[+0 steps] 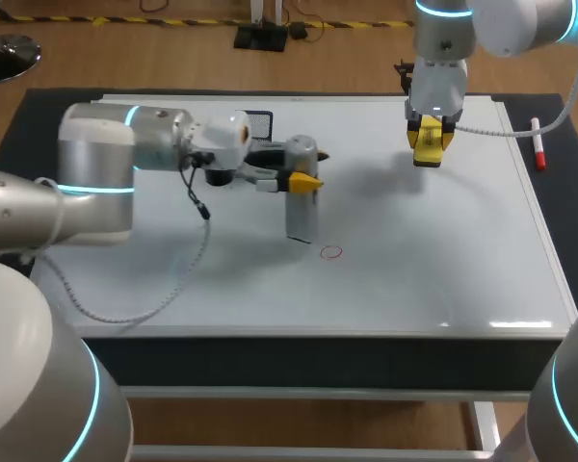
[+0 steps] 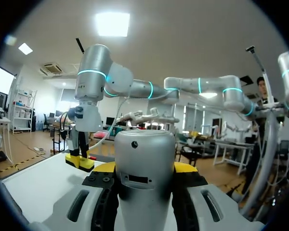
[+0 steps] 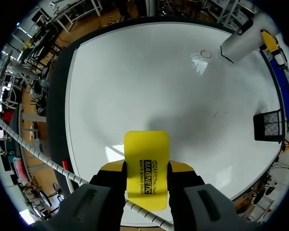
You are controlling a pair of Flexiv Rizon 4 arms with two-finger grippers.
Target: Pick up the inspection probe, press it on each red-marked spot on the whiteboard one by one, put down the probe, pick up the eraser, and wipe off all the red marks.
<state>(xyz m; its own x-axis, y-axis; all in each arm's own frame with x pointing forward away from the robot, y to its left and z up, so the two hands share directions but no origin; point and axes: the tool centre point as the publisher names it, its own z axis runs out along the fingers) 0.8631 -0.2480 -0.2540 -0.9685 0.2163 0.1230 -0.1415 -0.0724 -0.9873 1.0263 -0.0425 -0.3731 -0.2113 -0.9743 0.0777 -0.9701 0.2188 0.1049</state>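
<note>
**Head view.** The left gripper (image 1: 303, 180), in the middle of the frame, is clamped on the probe (image 1: 301, 202). The probe stands close to upright, long axis top to bottom, domed end up and foot down above the whiteboard (image 1: 414, 279). One red ring (image 1: 330, 252) lies just to the lower right of the foot, not under it. In the upper right, the right gripper (image 1: 431, 144) pinches the yellow eraser (image 1: 430, 149), which hangs over the board.

I judge the eraser pick-up done. The probe is not yet put down, and the wipe is not yet done, since this ring is unwiped. Whether it has been pressed cannot be told.

**Left wrist view.** The probe (image 2: 144, 168) fills the gap between the fingers, both closed against its sides, its rounded end up. The eraser (image 2: 80, 162) shows ahead and off to one side, in the other arm's grip.

**Right wrist view.** The fingers grip the eraser (image 3: 146, 168) from both sides, its long axis running out along them. Far ahead of it, the probe (image 3: 241, 43) has its foot beside the red ring (image 3: 206, 54).
</note>
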